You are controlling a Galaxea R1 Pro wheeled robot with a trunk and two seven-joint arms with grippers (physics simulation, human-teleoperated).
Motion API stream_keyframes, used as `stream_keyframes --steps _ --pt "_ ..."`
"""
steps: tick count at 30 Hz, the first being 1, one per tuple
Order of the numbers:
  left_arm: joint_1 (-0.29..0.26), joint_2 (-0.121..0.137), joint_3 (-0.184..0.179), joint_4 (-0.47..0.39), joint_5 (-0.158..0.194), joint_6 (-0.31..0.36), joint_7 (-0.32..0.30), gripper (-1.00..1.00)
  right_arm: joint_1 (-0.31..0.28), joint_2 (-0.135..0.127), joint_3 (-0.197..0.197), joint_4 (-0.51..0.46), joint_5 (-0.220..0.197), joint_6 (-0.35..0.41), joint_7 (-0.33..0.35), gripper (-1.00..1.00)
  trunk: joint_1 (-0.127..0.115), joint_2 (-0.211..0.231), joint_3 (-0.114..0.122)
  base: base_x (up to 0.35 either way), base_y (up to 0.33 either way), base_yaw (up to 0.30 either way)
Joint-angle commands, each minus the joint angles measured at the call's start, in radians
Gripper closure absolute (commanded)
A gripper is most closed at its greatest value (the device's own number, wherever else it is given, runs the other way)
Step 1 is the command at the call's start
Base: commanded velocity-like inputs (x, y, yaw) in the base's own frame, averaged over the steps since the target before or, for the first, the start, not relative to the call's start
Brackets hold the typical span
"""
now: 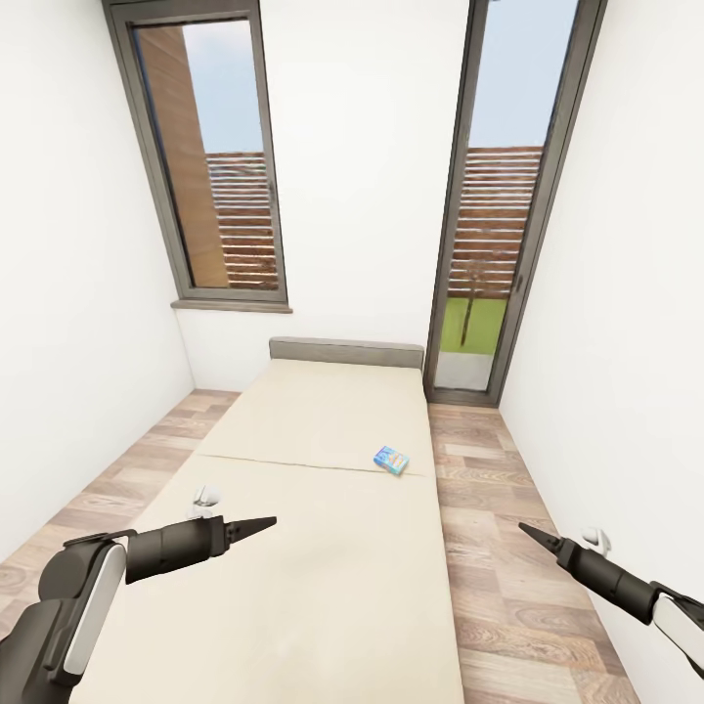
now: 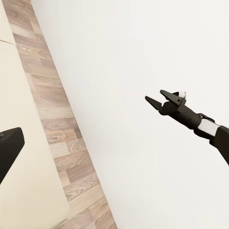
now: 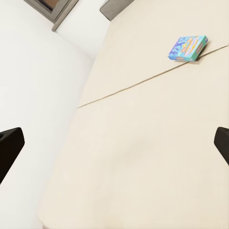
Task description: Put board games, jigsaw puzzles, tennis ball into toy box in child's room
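A blue board game [image 1: 391,460] lies flat on the beige bed [image 1: 313,430], near the bed's right edge and just past the seam across the mattress. The right wrist view shows the same board game [image 3: 187,48] well ahead of that gripper's dark fingers [image 3: 9,148], which stand wide apart. My left gripper [image 1: 269,523] hovers open over the near left part of the mattress, holding nothing. Low over the floor to the right of the bed, my right gripper [image 1: 524,529] is open and empty. The left wrist view shows the right gripper [image 2: 156,96] against the white wall.
The grey headboard [image 1: 346,352] stands against the far wall to the right of a tall window [image 1: 210,166]. A glass door [image 1: 489,293] is at the far right. Strips of wood-plank floor [image 1: 489,548] run along both sides of the bed, between white walls.
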Motion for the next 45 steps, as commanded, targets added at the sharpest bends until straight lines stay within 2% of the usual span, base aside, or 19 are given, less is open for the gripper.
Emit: stream_keyframes --steps 1,11,22,34,45 --pt "-0.001 0.0 0.001 0.0 -0.002 0.004 -0.004 -1.0 -0.001 -0.001 0.004 0.0 -0.01 0.009 0.002 -1.0 0.001 -0.002 -0.002 0.0 -0.002 0.002" --pt "-0.001 0.0 0.002 0.0 -0.002 0.004 -0.004 -1.0 -0.001 -0.001 0.004 0.002 -0.01 0.008 0.002 -1.0 0.001 -0.002 -0.002 0.0 -0.001 0.021" --pt "-0.001 0.0 0.001 0.0 -0.002 0.004 -0.004 -1.0 -0.001 0.003 0.004 -0.001 -0.009 0.007 0.0 -1.0 0.001 -0.002 -0.002 0.0 -0.179 0.238" --pt "-0.001 0.0 0.001 0.0 -0.002 0.004 -0.004 -1.0 -0.001 0.006 0.002 -0.001 0.059 -0.01 -0.001 -1.0 0.001 -0.002 -0.002 0.0 -0.285 0.289" --pt "-0.001 0.0 0.0 0.0 -0.002 0.004 -0.004 -1.0 -0.001 0.006 0.001 -0.001 0.068 -0.012 -0.001 -1.0 0.001 -0.002 -0.002 0.0 -0.084 0.292"
